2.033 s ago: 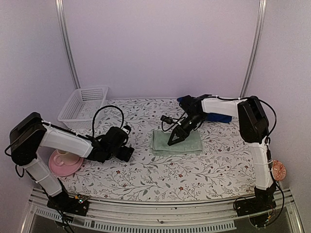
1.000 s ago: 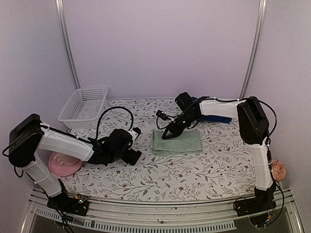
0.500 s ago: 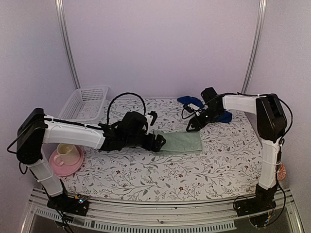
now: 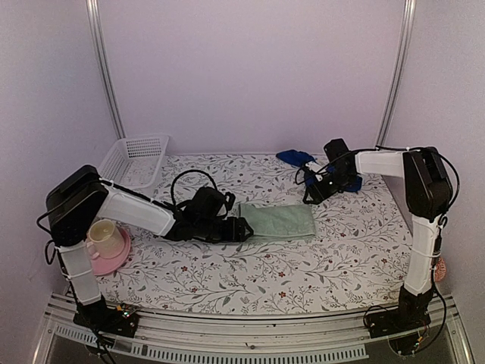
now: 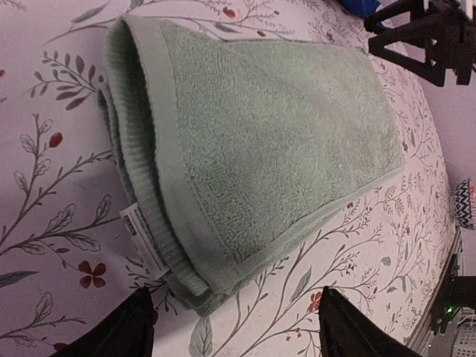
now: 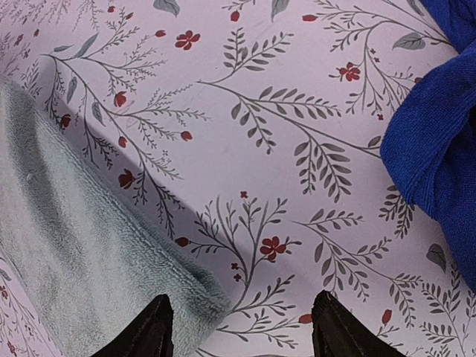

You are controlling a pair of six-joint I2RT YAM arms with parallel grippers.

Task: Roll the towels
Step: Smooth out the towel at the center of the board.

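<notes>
- Sage-green towel [image 4: 280, 221] lies folded flat mid-bench, long side running left to right, layered edges stacked at its left end.
- Left pincer [image 4: 241, 229] is low at that left end. On the left wrist view, the pincer [image 5: 236, 327] is spread wide, and the towel [image 5: 253, 149] has its near corner lying between the two fingers. Nothing is gripped, and contact with the cloth can't be made out.
- A small white tag [image 5: 141, 238] pokes out of the folded edge.
- Royal-blue towel [image 4: 298, 158] sits bunched at the far right of the floral bench [image 4: 265, 277], partly hidden behind the right arm.
- Right pincer [image 4: 310, 194] hangs between the two towels. On its own camera the pincer [image 6: 244, 327] is parted and holds nothing, over the green towel's corner, with the green towel [image 6: 67, 282] at lower left and the blue one [image 6: 439, 149] at right.
- Off to the left: a white basket [image 4: 132, 161] at the back, and a cup [image 4: 102, 233] on a pink saucer [image 4: 114, 260] nearer the front.
</notes>
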